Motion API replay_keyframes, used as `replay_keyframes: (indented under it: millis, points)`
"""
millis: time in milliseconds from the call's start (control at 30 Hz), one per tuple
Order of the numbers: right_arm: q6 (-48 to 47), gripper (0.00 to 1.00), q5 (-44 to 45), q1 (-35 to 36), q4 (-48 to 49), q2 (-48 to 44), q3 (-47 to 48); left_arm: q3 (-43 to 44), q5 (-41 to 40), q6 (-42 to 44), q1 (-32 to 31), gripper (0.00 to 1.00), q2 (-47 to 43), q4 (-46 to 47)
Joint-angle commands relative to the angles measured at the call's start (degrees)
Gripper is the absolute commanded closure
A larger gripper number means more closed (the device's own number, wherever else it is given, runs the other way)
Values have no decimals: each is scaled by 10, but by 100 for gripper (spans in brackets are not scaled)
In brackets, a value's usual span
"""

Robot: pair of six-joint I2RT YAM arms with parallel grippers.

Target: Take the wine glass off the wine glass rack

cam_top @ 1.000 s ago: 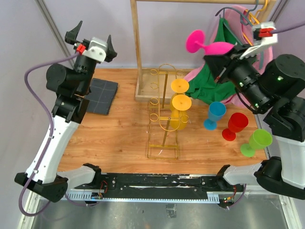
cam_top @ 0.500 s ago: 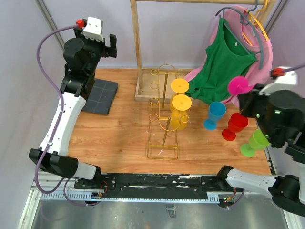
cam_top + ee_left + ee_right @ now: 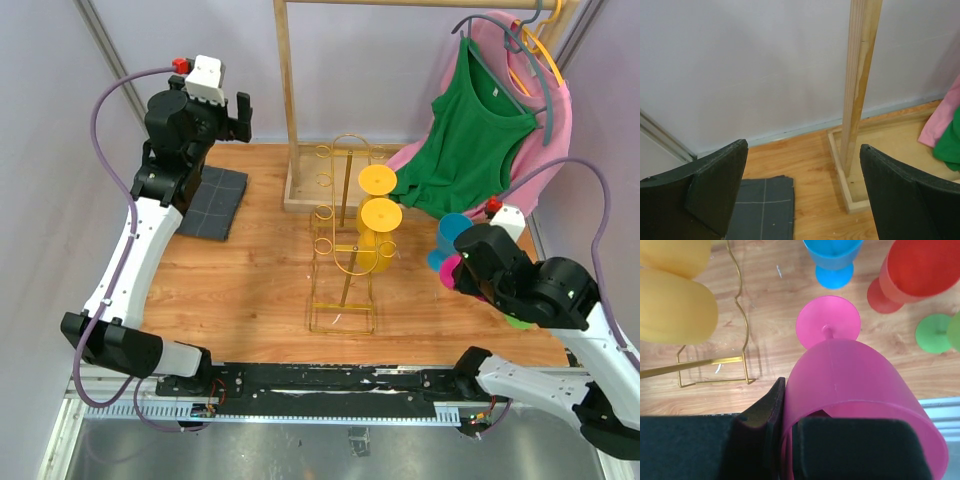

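Observation:
The gold wire wine glass rack (image 3: 341, 262) stands mid-table with two yellow glasses (image 3: 379, 198) hanging on it. It also shows in the right wrist view (image 3: 743, 320) beside the yellow glasses (image 3: 675, 310). My right gripper (image 3: 468, 264) is shut on the rim of a pink wine glass (image 3: 850, 375), one finger inside the bowl and one outside. The glass hangs foot-down, low over the table right of the rack. Only a bit of the pink glass (image 3: 451, 271) shows from above. My left gripper (image 3: 234, 108) is open and empty, raised at the back left (image 3: 802, 195).
Blue (image 3: 833, 259), red (image 3: 920, 270) and green (image 3: 934, 333) glasses stand on the table just beyond the pink glass. A wooden clothes rail (image 3: 287, 100) with a green shirt (image 3: 470, 130) stands at the back. A dark grey cloth (image 3: 212, 200) lies at the back left.
My right arm has swung down from high near the hanging clothes, carrying the pink glass low beside the coloured glasses. My left arm came down and turned toward the back wall.

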Motion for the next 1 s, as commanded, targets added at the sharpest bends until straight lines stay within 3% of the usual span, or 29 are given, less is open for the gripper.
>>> replay_keyframes:
  millis: [0, 267, 500, 733, 967]
  points:
    - [83, 99, -1, -5, -16, -27, -61, -3, 14, -7, 4, 1, -15, -3]
    - [195, 99, 1, -6, -75, -93, -190, -8, 24, -12, 4, 2, -14, -13]
    - [221, 99, -5, -6, -77, -127, -256, -4, 37, -19, 4, 3, -12, -18]
    - [190, 99, -31, -26, -15, -100, -294, -7, 47, -24, 4, 3, -20, -29]
    - [69, 99, -109, -148, 82, -78, -303, -21, 51, -12, 4, 3, -41, -33]
